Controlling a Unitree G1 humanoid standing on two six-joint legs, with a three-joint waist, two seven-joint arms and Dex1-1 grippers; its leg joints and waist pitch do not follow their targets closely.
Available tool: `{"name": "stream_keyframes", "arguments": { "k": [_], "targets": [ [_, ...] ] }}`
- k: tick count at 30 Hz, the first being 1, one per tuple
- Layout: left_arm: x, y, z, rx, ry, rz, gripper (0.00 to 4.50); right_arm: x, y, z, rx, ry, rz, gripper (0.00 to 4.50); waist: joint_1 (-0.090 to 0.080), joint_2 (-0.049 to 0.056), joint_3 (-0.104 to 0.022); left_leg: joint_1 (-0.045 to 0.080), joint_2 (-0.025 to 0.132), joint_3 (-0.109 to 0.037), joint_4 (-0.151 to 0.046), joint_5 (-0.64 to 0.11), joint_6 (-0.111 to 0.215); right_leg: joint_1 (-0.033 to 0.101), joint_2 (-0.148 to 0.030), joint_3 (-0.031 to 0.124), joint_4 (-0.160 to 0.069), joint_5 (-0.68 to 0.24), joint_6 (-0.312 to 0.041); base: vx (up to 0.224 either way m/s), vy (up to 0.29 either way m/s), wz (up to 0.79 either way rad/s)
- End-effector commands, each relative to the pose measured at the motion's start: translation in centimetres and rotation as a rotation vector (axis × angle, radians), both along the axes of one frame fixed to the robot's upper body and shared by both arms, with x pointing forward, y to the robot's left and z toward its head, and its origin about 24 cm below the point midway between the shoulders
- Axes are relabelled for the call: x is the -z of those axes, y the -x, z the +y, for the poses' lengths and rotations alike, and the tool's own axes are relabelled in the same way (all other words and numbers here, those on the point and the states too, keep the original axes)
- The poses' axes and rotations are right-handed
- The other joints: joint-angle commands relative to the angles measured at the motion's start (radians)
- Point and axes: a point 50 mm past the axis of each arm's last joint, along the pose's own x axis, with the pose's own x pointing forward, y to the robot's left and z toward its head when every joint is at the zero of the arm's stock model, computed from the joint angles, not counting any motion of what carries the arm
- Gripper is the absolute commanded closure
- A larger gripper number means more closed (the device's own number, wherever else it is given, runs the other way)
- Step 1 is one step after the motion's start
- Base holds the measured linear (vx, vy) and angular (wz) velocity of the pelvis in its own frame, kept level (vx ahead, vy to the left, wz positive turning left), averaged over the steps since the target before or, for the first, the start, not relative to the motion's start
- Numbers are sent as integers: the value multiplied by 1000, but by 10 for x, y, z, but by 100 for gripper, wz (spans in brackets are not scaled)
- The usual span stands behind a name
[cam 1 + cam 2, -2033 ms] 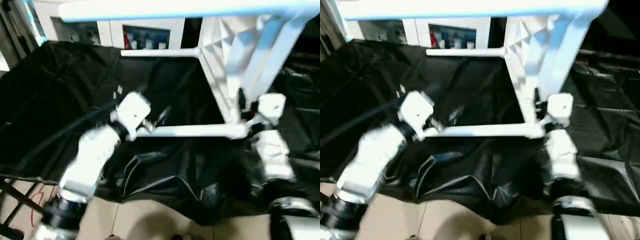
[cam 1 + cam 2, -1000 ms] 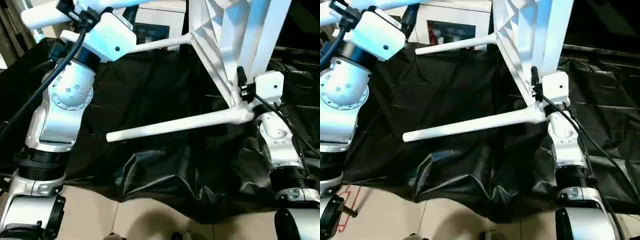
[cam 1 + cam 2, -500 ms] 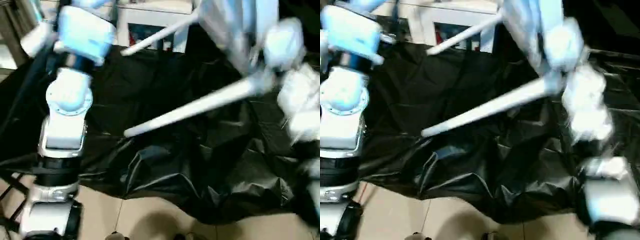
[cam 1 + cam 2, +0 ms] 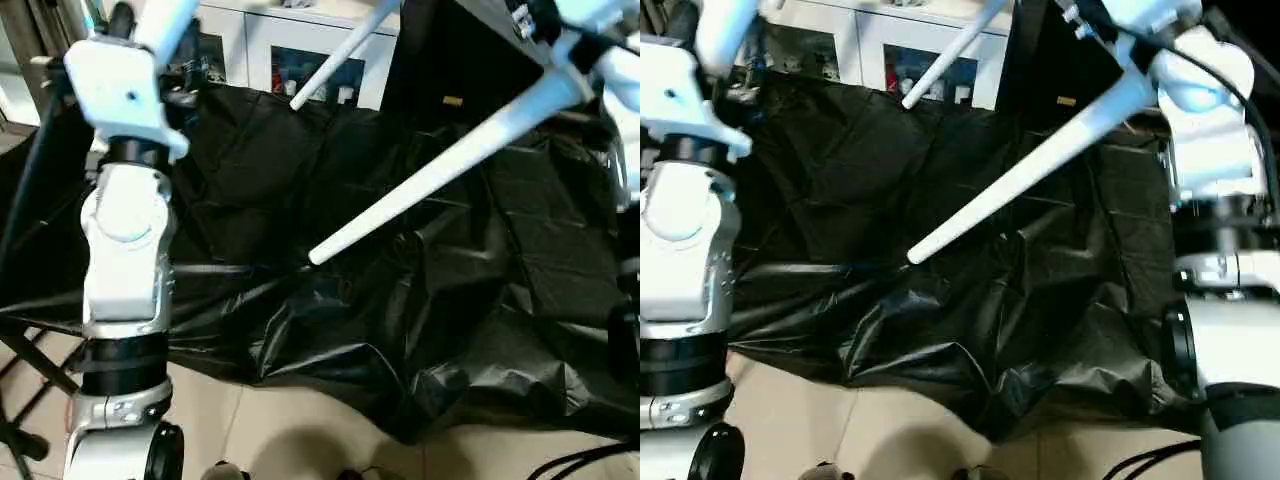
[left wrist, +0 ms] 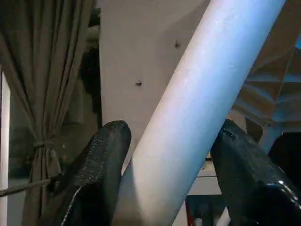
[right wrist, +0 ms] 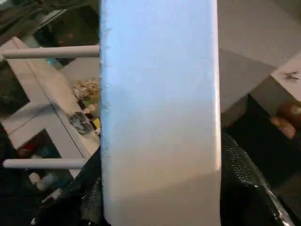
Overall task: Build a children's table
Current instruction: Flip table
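The landmark here is the black sheet [image 4: 400,300], a crinkly tarp spread over the work table. The children's table is lifted well up over it, with most of it off the top of the head-camera shots. Two of its white legs poke down over the sheet: the near leg [image 4: 440,170] slants down from the robot's right toward the middle of the sheet, its free end hanging just above the folds, and the far leg [image 4: 345,50] angles down toward the sheet's back edge, in front of the white cabinet [image 4: 270,40] that stands behind the sheet.

The left arm [image 4: 125,230] rises straight up by the sheet's left edge. In the left wrist view the left gripper [image 5: 171,155] has another leg [image 5: 202,103] between its two black fingers [image 5: 101,160], which sit against the tube on both sides, so it's gripping that leg. A curtain [image 5: 42,94] hangs behind it.

In the right wrist view the right gripper [image 6: 160,188] is clamped on the tabletop [image 6: 160,108], the white edge sandwiched between its fingers. In the head view the right arm [image 4: 1215,150] stands over the sheet's right side, up where the near leg starts.

Tiled floor [image 4: 300,440] runs along the sheet's near edge.
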Motion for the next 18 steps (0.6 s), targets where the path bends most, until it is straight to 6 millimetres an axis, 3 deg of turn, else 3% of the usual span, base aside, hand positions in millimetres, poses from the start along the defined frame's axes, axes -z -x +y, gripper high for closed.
{"name": "stream_keyframes", "arguments": {
  "k": [1,3,6,11,12,16,18],
  "targets": [
    [26,-11,-5,34,82,155,186,-22,10,15,-170,-131,-83,268,-8,5,-74,11,23,1,-69,-154,59,58,-46,31,-69,-248,-132,0,0,0],
    [26,-11,-5,34,78,156,186,-17,11,19,-210,-153,-62,229,-7,-2,-74,8,23,1,-69,-154,58,61,-48,32,-65,-232,-139,0,0,0],
    [25,-9,-6,37,72,157,187,-10,12,24,-264,-181,-29,201,-10,-3,-76,9,23,0,-70,-146,62,63,-49,33,-64,-216,-145,0,0,0],
    [26,-9,-6,41,66,165,191,-1,18,32,-338,-179,-15,158,-7,3,-74,11,23,0,-71,-146,52,63,-48,33,-67,-223,-144,0,0,0],
    [27,-8,-6,40,65,171,191,-1,22,35,-372,-185,-21,158,-7,10,-74,11,22,-1,-72,-151,48,64,-48,33,-67,-228,-141,0,0,0],
    [29,-8,-6,40,62,185,191,-5,35,43,-489,-231,-36,127,-9,9,-77,9,23,-4,-73,-134,45,69,-47,33,-63,-189,-138,0,0,0],
    [30,-9,-6,39,60,193,193,-12,46,50,-593,-297,-27,103,-11,7,-76,8,22,-3,-74,-138,71,71,-48,34,-64,-187,-140,0,0,0]
  ]
}}
